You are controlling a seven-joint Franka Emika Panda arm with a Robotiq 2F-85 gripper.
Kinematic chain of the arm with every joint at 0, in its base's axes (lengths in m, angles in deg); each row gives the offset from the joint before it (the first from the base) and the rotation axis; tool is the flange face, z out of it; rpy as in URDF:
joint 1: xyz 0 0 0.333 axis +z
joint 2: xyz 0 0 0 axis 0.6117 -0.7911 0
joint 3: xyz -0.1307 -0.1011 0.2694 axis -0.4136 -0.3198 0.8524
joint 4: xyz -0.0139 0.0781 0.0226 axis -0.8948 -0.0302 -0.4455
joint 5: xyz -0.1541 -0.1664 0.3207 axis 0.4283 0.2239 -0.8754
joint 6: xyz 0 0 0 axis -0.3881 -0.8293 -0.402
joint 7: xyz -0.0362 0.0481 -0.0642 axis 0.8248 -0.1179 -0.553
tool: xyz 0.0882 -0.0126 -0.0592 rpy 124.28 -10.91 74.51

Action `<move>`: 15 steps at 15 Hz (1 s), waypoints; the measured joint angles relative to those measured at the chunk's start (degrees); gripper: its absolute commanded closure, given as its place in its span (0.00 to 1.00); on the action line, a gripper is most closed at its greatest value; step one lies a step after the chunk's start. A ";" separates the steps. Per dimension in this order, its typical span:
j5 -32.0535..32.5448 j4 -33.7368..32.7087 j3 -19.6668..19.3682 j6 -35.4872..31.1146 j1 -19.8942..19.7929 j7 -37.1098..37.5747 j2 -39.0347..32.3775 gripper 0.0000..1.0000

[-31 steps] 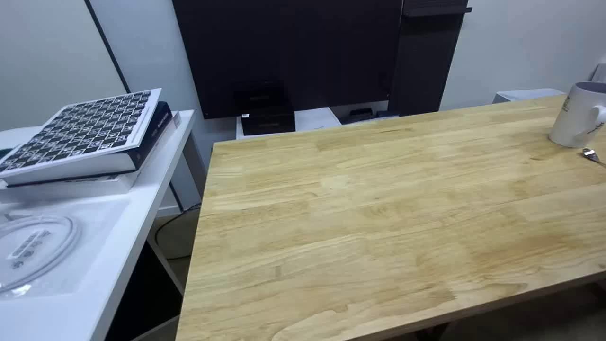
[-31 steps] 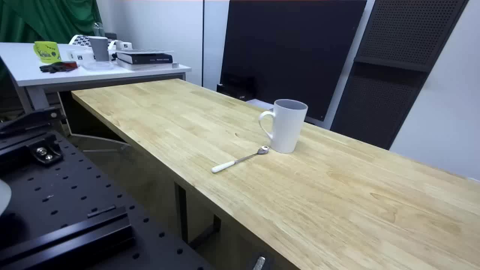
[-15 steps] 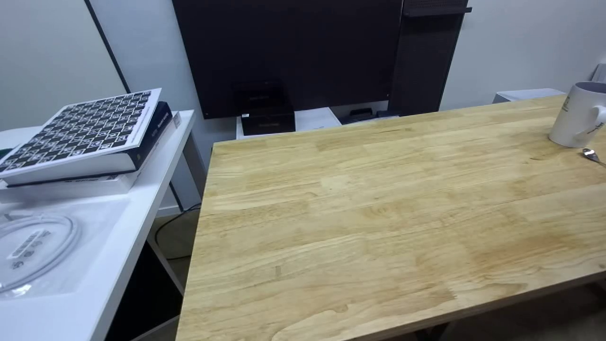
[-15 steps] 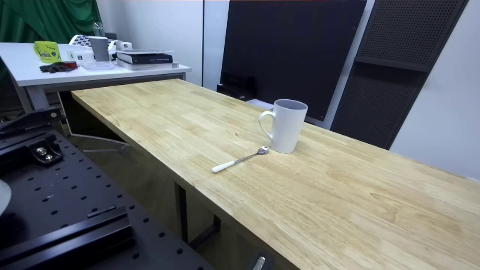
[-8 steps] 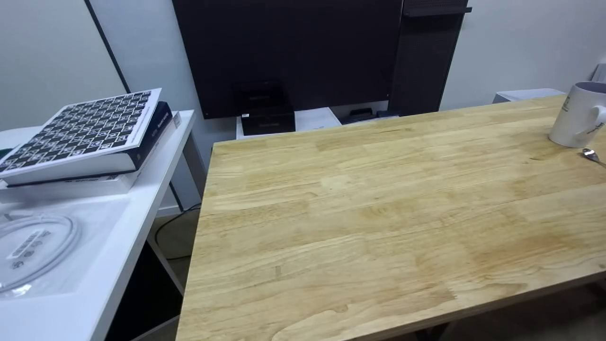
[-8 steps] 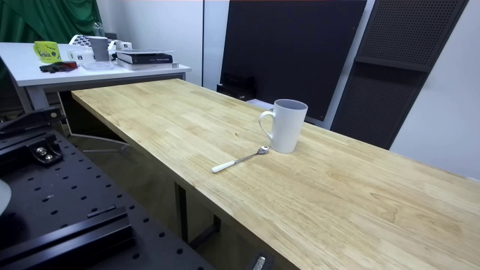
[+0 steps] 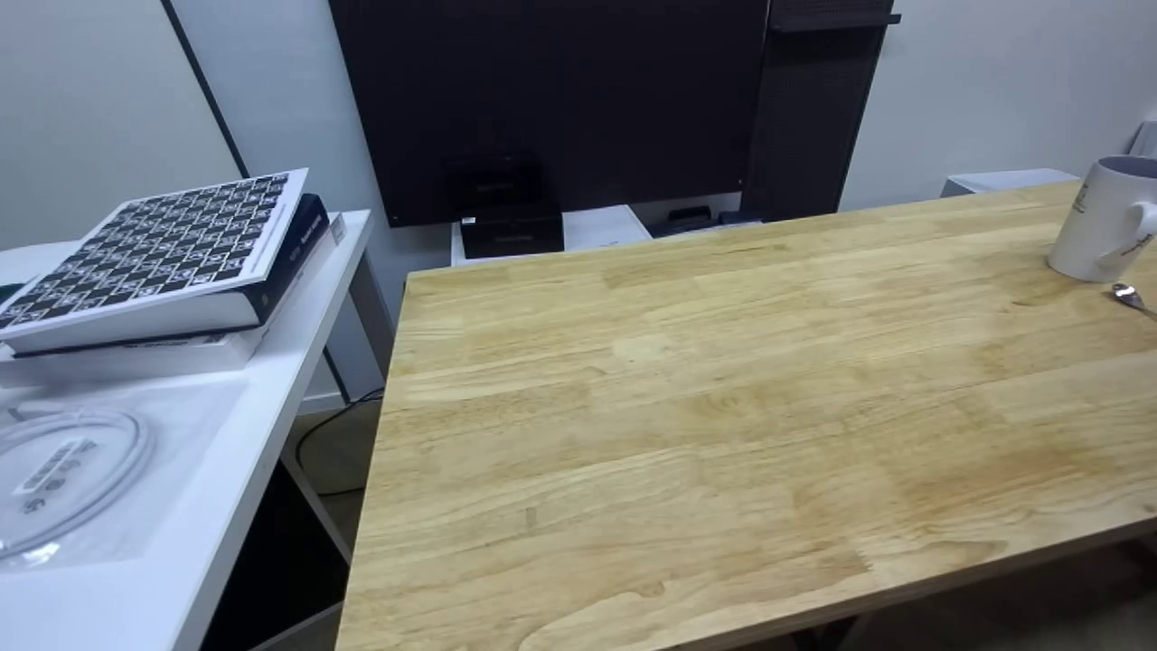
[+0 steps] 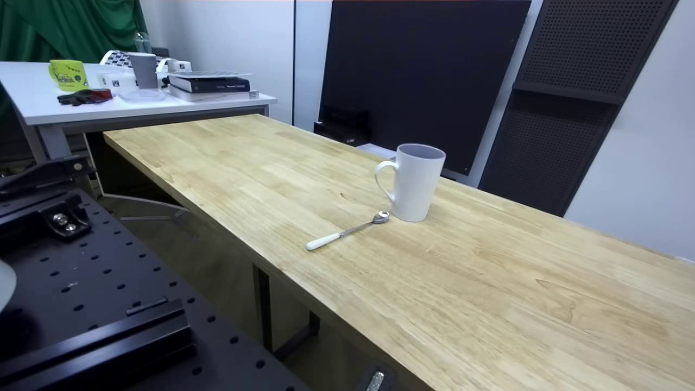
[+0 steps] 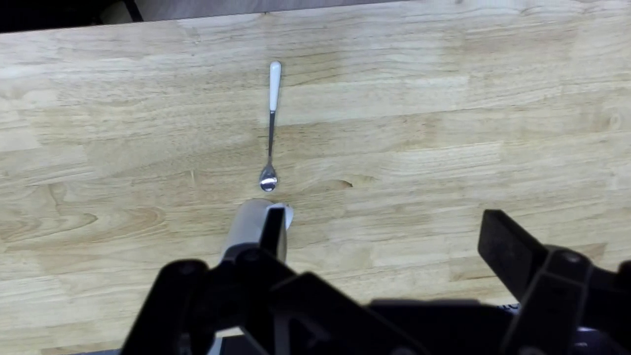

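In the wrist view the fingers of the end effector [image 9: 387, 228] are held wide apart, with the wooden surface [image 9: 394, 172] seen between them; the white mug [image 9: 244, 224] is partly covered in that view by one finger [image 9: 272, 231], though in an exterior view the mug is seen untouched and upright on the surface. Just beside the mug's base the bowl of a spoon [image 9: 271, 126] is set; the spoon is laid flat, its white handle pointed toward an edge of the surface; past that edge a black perforated plate [image 8: 127, 266] is seen, with a black rail [image 8: 103, 347] on it. Beyond one end of the wooden surface a white surface [image 8: 38, 100] is placed, on which stacked books [image 8: 209, 85], a grey cup [image 8: 144, 70] and a yellow-green item [image 8: 68, 75] are carried; a small red-and-black item [image 8: 85, 97] of unclear kind is also seen there; a coiled cable in a clear bag [image 7: 81, 479] is laid near the books; behind the long side a large black panel [image 8: 418, 81] is raised, and a black box [image 7: 512, 233] is set low before it.
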 measured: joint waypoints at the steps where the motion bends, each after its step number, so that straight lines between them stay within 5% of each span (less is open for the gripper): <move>1: 0.14 0.62 -0.10 -1.67 -0.03 -0.44 -1.21 0.00; 15: 5.20 0.53 -2.86 -16.43 -4.50 -1.25 -25.72 0.00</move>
